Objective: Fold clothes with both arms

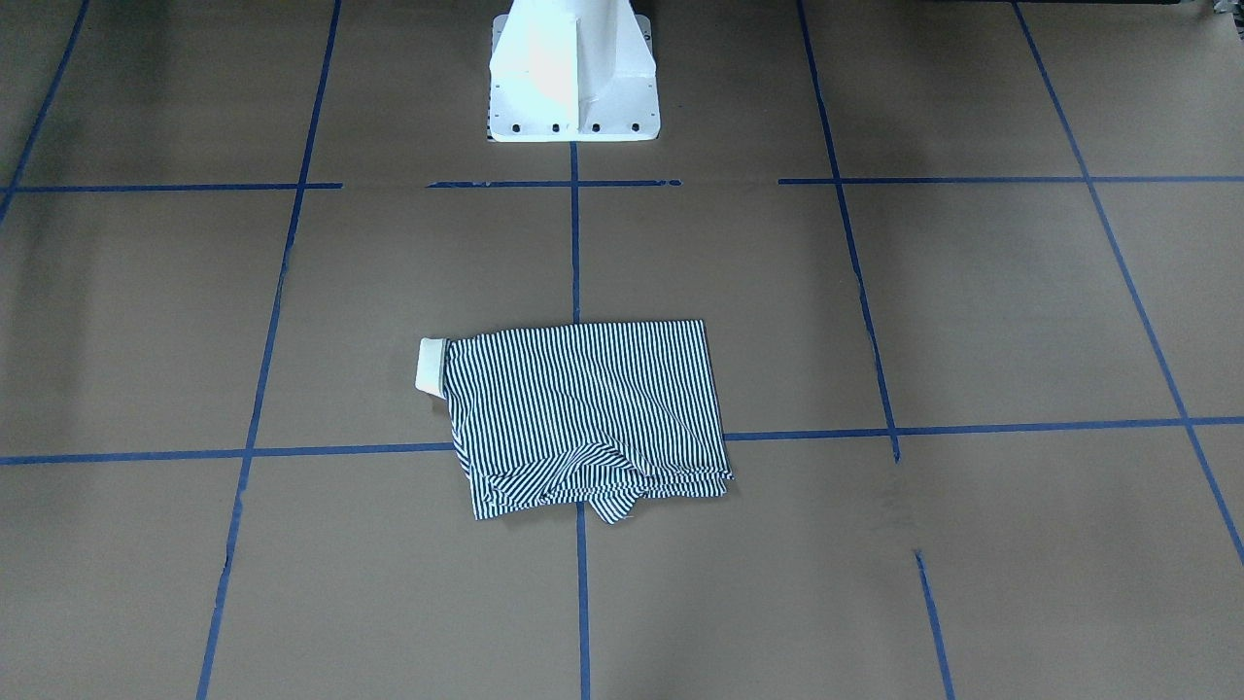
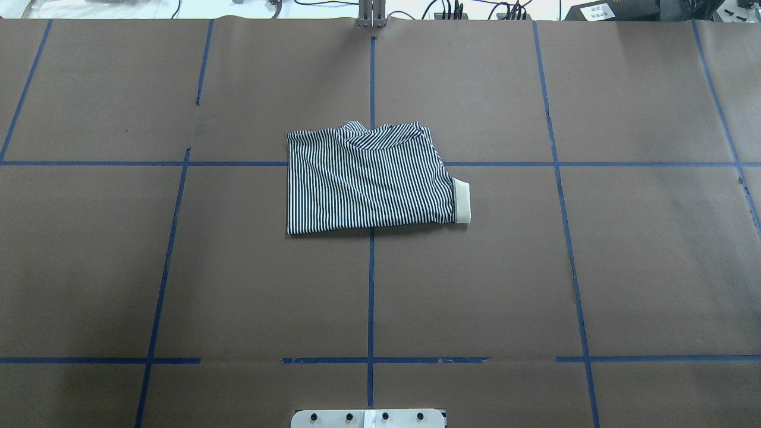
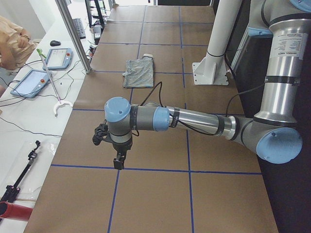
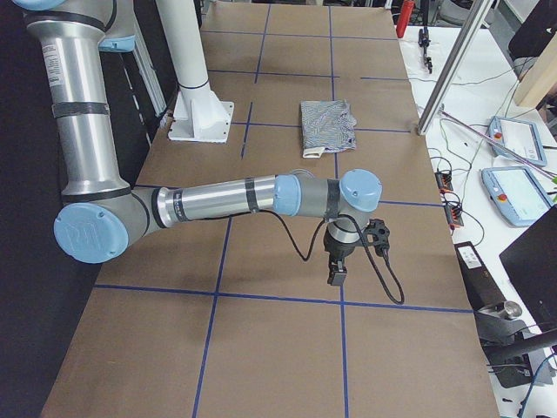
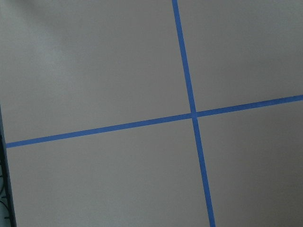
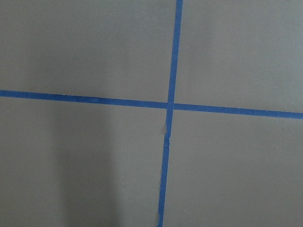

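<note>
Looking done: striped polo shirt (image 2: 368, 184) lies folded on the counter (image 2: 178, 267). Left claw (image 3: 118, 161) and right claw (image 4: 336, 276) hang away, can't tell how wide

The left arm (image 3: 194, 120) is a silver-grey tube with round light blue joint caps (image 3: 117, 109) and black bands at its seams. The right arm (image 4: 218, 198) looks alike, its elbow cap embossed with a logo (image 4: 87, 233). A thin black cable (image 4: 300, 255) loops just above the black jaws. The white pedestal (image 1: 573, 73) flares to a plate with dark screws (image 1: 556, 127).
</note>
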You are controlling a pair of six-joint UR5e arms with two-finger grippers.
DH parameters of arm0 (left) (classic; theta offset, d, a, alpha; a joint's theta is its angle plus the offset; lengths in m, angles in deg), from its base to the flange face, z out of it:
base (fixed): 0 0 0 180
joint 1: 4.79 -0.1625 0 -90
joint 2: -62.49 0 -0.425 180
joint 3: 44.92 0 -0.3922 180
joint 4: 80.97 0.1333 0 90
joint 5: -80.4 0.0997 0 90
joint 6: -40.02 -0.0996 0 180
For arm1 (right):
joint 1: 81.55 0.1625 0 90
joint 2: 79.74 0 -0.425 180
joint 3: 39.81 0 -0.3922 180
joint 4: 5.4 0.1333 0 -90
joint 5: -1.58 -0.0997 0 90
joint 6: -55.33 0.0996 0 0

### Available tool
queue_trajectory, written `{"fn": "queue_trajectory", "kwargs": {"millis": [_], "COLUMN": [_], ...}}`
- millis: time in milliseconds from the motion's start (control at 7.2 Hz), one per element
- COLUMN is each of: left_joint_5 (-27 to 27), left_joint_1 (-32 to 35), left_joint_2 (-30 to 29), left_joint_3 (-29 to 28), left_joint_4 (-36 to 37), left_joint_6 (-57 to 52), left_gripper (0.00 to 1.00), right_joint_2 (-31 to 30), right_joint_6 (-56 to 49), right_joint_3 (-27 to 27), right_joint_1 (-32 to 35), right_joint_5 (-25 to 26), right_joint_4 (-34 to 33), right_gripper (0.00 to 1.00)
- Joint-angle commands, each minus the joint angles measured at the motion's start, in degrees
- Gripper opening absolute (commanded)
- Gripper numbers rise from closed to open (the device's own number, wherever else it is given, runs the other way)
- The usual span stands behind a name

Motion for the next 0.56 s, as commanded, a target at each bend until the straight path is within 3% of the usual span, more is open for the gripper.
{"fn": "queue_trajectory", "kwargs": {"millis": [0,278,416], "left_joint_5": [-1.9,-2.1,-2.1], "left_joint_1": [-0.7,-1.2,-1.2], "left_joint_2": [-0.1,-0.1,0.0], "left_joint_3": [-0.2,-0.5,-0.7], "left_joint_4": [-1.1,-3.3,-4.0], "left_joint_6": [-0.1,0.0,0.1], "left_gripper": [1.0,1.0,1.0], "right_joint_2": [-0.1,-0.6,-0.7], "right_joint_6": [0.3,0.4,0.6], "right_joint_3": [3.9,8.2,8.6], "right_joint_1": [-0.9,-0.9,-0.9], "right_joint_5": [-0.3,-7.0,-7.5], "right_joint_4": [5.4,12.5,14.4], "right_gripper": [1.0,1.0,1.0]}}
